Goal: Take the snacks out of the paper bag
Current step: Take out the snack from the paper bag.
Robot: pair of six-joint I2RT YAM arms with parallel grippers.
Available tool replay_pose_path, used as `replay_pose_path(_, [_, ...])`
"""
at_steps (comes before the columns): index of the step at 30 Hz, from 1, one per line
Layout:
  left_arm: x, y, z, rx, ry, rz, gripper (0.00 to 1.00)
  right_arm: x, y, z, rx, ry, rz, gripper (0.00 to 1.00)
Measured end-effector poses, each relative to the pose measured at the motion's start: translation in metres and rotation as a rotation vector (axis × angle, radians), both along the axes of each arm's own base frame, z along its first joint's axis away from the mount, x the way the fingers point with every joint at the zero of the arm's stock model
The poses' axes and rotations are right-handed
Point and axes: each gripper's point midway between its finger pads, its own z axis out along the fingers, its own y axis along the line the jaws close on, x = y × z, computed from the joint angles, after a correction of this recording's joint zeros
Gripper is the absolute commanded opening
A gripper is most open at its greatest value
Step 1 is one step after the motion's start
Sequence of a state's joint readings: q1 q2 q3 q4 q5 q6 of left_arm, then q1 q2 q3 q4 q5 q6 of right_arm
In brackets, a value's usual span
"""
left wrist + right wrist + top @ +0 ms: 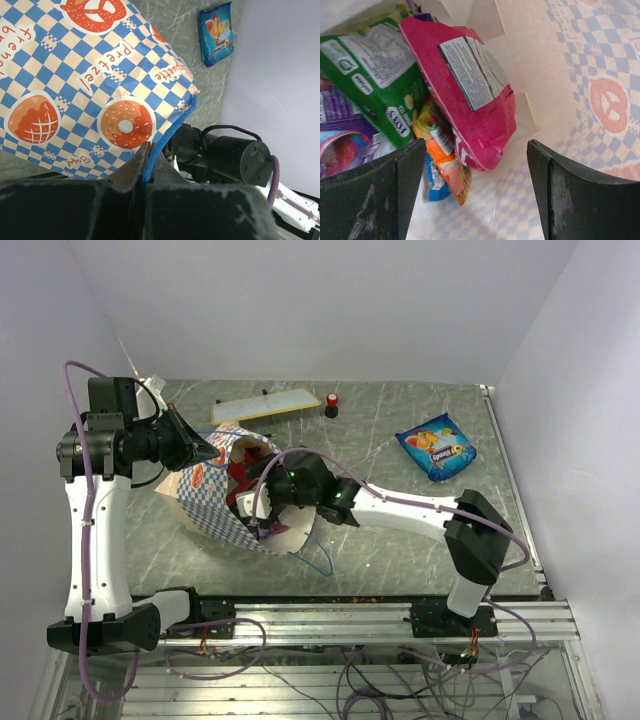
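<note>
While your left end effector clamps the one paper bag, your right end effector gapes around one magenta packet.

left arm: white links with black joints, base at near-left, long link standing upright, elbow high, wrist turned toward the right
left gripper: black two-finger gripper, dark fingers pressed together, pinching the cord handle of the blue-and-white checkered paper bag
right arm: white links with black joints, base at near-right, elbow bent near the base, forearm stretched low toward the left
right gripper: black two-finger gripper, tip inside the bag mouth, mostly hidden from above; wrist view shows scuffed dark fingers spread wide apart
</note>
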State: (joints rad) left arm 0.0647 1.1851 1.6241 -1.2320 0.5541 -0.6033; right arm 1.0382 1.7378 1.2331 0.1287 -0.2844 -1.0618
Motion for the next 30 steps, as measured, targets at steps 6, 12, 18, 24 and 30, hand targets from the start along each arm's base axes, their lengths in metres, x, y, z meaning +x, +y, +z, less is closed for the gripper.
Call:
replay_pose_path(6, [0.001, -0.001, -0.005, -0.011, 0.015, -0.002, 0.07, 0.016, 0.015, -0.015, -0.020, -0.070, -0.003, 0.74])
replay_pose_path(12, [-0.003, 0.000, -0.004, 0.005, 0.000, -0.006, 0.07, 0.021, 0.026, -0.032, -0.048, -0.096, 0.025, 0.51])
replay_pose_path(18, [-0.009, 0.000, 0.000, 0.007, -0.023, -0.002, 0.07, 0.025, 0.036, -0.021, -0.020, -0.127, 0.041, 0.35])
replay_pose_path(24, [-0.009, 0.003, 0.001, 0.027, -0.029, 0.006, 0.07, 0.024, 0.036, -0.021, -0.019, -0.122, 0.049, 0.05])
replay_pose_path(30, [-0.008, 0.004, 0.001, 0.028, -0.030, 0.016, 0.07, 0.023, 0.034, -0.017, -0.003, -0.093, 0.046, 0.00])
